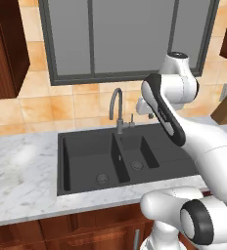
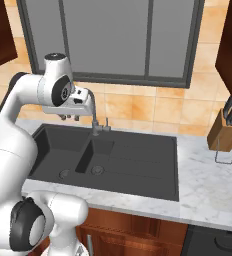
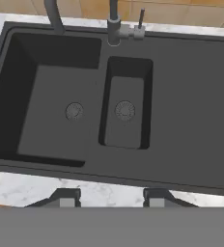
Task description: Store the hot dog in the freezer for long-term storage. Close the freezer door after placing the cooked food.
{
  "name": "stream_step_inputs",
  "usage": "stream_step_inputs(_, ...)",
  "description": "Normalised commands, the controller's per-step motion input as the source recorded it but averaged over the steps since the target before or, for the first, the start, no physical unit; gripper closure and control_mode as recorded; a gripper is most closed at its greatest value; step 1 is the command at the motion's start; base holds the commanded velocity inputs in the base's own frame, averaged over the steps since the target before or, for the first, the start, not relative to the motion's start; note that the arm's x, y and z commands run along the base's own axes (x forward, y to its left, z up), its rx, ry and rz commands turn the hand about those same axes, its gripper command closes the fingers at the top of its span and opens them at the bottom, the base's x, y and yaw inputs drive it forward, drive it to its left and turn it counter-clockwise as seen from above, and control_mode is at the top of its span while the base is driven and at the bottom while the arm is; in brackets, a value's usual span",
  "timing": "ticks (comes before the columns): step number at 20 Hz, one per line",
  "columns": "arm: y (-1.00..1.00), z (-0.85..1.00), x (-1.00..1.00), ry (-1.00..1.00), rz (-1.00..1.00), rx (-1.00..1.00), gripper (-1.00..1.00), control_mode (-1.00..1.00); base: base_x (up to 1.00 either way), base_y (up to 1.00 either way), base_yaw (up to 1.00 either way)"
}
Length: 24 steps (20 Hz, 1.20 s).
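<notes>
The arm is raised above a dark double-bowl sink (image 1: 86, 161) that is set into a white marbled bench (image 1: 22, 171). The fingers (image 3: 111, 198) are seen at the bottom of the hand view, just over the near rim of the sink; they are spread wide open, with a wide gap between the two tips, and nothing is held between them. In the right base view the hand hangs beside the grey gooseneck faucet (image 2: 94, 117), above the back edge of the sink. Two round drains are seen in the hand view, one in the wide bowl (image 3: 74, 111) and one in the narrow bowl (image 3: 125, 110). A wooden knife block (image 2: 228, 127) stands on the bench to the right of the sink, well apart from the arm; a wire stand appears to rest in front of it, though its form is hard to make out. A large grey window (image 1: 127, 36) is set in the tan tiled wall behind the faucet. The hot dog and the freezer cannot be placed from these views.
</notes>
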Motion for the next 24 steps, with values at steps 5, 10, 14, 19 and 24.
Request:
stream_step_inputs(5,0.0,0.0,-0.54,0.0,0.0,0.0,-1.0,-1.0,0.0,0.0,0.0)
stream_step_inputs(10,-0.03,0.0,-0.96,-0.02,0.0,0.0,-1.0,-1.0,0.0,0.0,0.0)
stream_step_inputs(14,0.0,0.0,-0.82,0.0,-0.02,0.0,-1.0,-1.0,0.0,0.0,0.0)
stream_step_inputs(19,-0.01,0.0,-0.47,0.17,-0.15,-0.02,-1.0,-1.0,0.0,0.0,0.0)
stream_step_inputs(24,-0.07,-0.01,-0.1,0.31,-0.09,0.0,-1.0,-1.0,0.0,0.0,0.0)
